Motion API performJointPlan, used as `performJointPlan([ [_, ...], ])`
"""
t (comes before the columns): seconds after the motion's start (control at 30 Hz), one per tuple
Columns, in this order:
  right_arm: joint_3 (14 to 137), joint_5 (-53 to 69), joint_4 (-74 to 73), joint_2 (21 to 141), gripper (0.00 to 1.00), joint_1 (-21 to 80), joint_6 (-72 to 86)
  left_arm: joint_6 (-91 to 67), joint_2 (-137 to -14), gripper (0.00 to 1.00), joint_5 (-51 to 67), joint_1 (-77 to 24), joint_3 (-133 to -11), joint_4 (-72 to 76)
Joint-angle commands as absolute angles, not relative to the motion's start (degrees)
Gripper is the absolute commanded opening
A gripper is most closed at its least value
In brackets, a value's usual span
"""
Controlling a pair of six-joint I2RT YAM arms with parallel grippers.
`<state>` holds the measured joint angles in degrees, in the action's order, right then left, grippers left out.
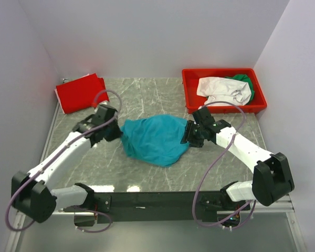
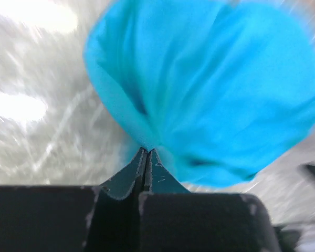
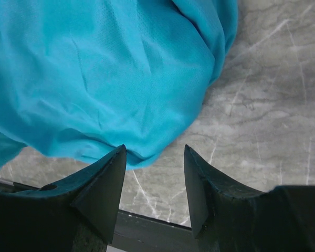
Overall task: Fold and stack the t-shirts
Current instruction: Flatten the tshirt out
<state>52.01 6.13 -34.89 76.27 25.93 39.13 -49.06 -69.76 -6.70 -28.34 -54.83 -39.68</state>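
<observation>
- Teal crumpled cloth t-shirt [image 1: 155,137] lies bunched at the middle of the grey marbled bench [image 1: 147,94].
- Left pincer [image 2: 147,152], at the shirt's 9 o'clock, pinches its edge, fingers pressed together.
- Right pincer [image 3: 154,149], at 3 o'clock, fingers spread apart, grips nothing.

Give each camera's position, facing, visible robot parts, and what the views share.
Top external: above, behind the bases, looking down on the table; left arm and right arm flank the teal t-shirt.
Left wrist: on the left arm, facing along its shut left gripper, which pinches the shirt.
Right wrist: on the right arm, looking past the open right gripper at the table.
Shared: all three show the teal t-shirt.
</observation>
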Motion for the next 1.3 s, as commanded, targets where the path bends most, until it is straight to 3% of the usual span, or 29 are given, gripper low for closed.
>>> performJointPlan([
  [0.0,51.07,6.94,-30.85,78.13,0.55,25.75,39.29,-46.94,-66.89,0.00,-7.14,-23.65,-56.87,-40.26],
  [1.0,50.71,7.65,-19.60,92.72,0.56,24.70,43.77,-33.93,-72.42,0.01,-0.70,-15.82,-62.14,-34.19],
  [1.13,52.46,7.47,-19.60,95.79,0.39,24.61,43.16,-33.49,-72.25,0.00,-0.53,-14.86,-62.23,-34.19],
  [1.27,53.87,7.56,-21.00,94.75,0.01,24.70,42.10,-33.14,-72.07,0.01,-0.53,-14.15,-62.31,-33.31],
])
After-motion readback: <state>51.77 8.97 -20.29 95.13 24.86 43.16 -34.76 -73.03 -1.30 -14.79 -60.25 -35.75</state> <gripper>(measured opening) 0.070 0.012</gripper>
